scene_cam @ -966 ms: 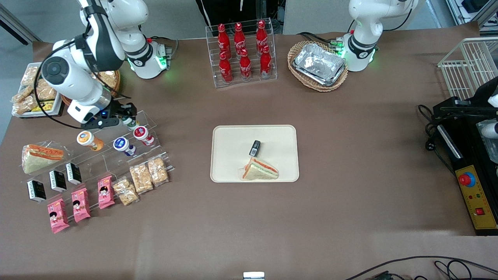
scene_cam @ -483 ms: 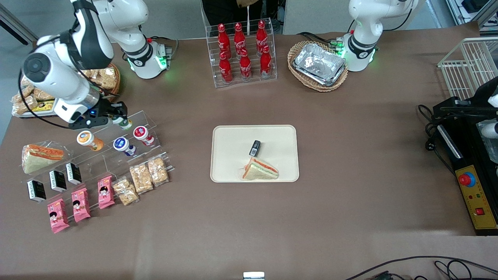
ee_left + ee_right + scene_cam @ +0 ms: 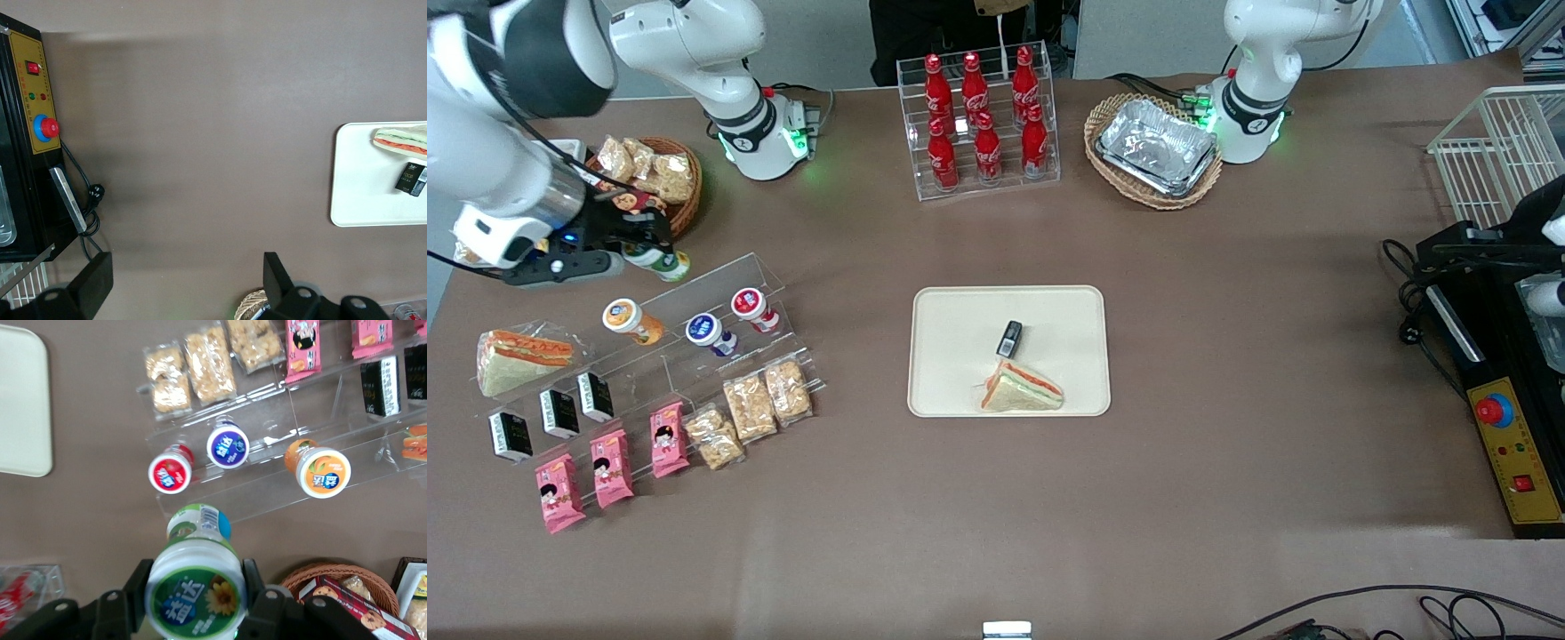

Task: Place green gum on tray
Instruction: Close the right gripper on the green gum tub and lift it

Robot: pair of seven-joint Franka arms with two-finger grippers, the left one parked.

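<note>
My right gripper (image 3: pixel 649 253) is shut on the green gum (image 3: pixel 663 260), a small white bottle with a green-and-white lid, and holds it in the air above the top step of the clear display rack (image 3: pixel 760 271), toward the working arm's end of the table. In the right wrist view the gum (image 3: pixel 195 587) fills the space between the black fingers (image 3: pixel 137 590), lid facing the camera. The cream tray (image 3: pixel 960 373) lies mid-table and holds a sandwich (image 3: pixel 1021 391) and a small black packet (image 3: pixel 1009 338). The tray's edge shows in the right wrist view (image 3: pixel 23 407).
The rack holds orange-lidded (image 3: pixel 624 317), blue-lidded (image 3: pixel 705 331) and red-lidded (image 3: pixel 749 305) bottles, black boxes (image 3: pixel 559 412), pink packets (image 3: pixel 612 467) and cracker bags (image 3: pixel 751 404). A snack basket (image 3: pixel 663 178) is beside the gripper. Cola bottles (image 3: pixel 978 116) and foil trays (image 3: pixel 1156 147) stand farther back.
My gripper has lifted the green gum up off the rack's top step and carried it sideways away from the tray, toward the table's end. The tray's contents are unmoved.
</note>
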